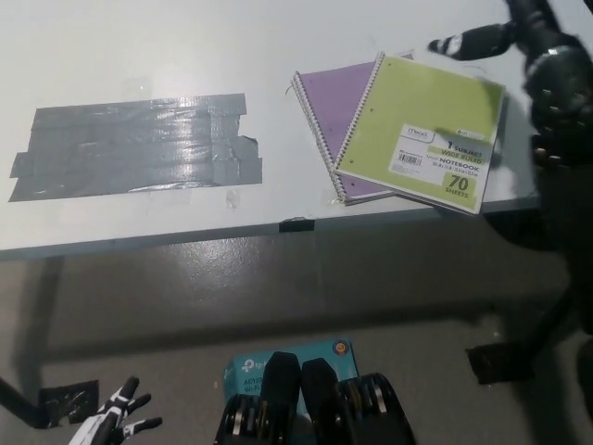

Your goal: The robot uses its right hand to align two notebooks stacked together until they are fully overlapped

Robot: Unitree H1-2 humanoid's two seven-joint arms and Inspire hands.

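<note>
Table: white top (139,46), front edge running across the middle of the head view; holds both notebooks at its right end and a taped patch at its left.
Green notebook: (422,130) lies on top, spiral binding along its left side, tilted clockwise; white label and "70 sheets" print near its lower right; its lower right corner sits at the table's front edge.
Purple notebook: (329,102) underneath, spiral also on the left, turned at a different angle; its left part and a strip along the bottom show past the green cover, so the two are only partly overlapped.
Right hand: black (482,42), above the table just beyond the green notebook's top right corner, fingers stretched out, grasping nothing; arm descends along the right border.
Left hand: white (116,422), low at bottom left over the floor, fingers spread, empty.
Grey tape patch: (134,144) overlapping strips, well apart from the notebooks.
Black tape tab: (296,223) on the table's front edge.
Teal box: (250,366) on the floor below.
</note>
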